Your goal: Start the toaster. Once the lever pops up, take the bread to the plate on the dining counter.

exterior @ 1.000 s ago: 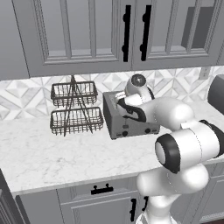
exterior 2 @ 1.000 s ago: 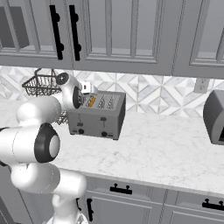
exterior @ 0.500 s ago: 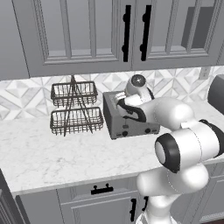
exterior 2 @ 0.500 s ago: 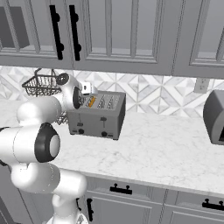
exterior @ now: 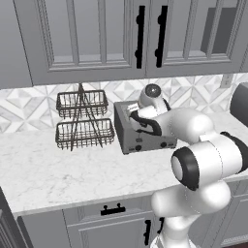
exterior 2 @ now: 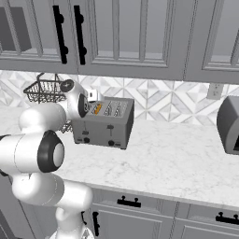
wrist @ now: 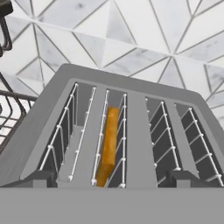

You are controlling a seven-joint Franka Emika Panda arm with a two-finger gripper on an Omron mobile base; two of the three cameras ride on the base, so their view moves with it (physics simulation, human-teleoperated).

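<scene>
Boxy grey metal four-slot toaster (exterior: 140,128) is seen on the white marble-look counter (exterior: 58,169), against the tiled backsplash, just beside the two-tier dark wire basket rack (exterior: 81,121). Small golden-orange crusted bread slice (wrist: 109,146) is seated upright in the second slot from the left in the hand view. Claw (wrist: 111,178) is held above the slots, fingers (wrist: 37,178) spread wide, nothing gripped.

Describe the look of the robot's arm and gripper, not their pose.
The arm is glossy white, built of rounded, bulbous segments with dark grey to black bands and round caps at the joints. No cables or markings show. The gripper has two small, dark grey, blocky fingertips.
</scene>
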